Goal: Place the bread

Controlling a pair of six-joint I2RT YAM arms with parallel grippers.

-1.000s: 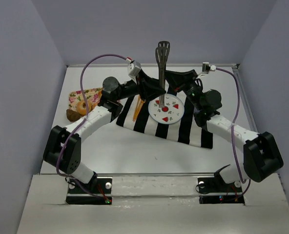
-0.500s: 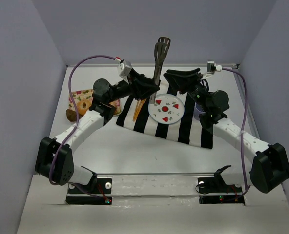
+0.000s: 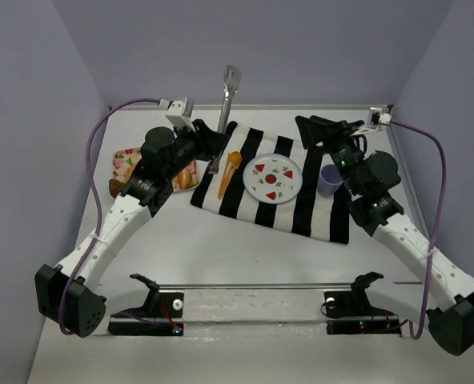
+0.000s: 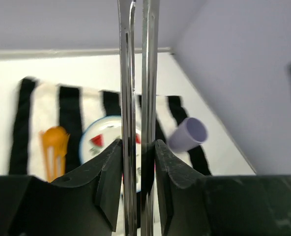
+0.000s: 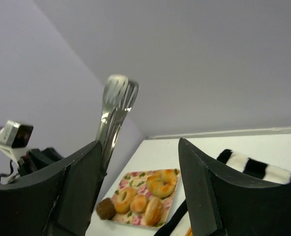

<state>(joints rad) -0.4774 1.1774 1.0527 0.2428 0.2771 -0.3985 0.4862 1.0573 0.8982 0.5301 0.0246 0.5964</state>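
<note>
The left gripper (image 4: 137, 147) clamped slim steel tongs (image 4: 135, 73); the right gripper (image 5: 138, 143) gaped wide. The smooth oblong bread (image 5: 154, 211) lay on a floral tray (image 5: 135, 174).

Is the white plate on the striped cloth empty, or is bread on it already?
Empty. The plate shows only its printed red pattern; the small bread roll lies on the flowered tray.
</note>
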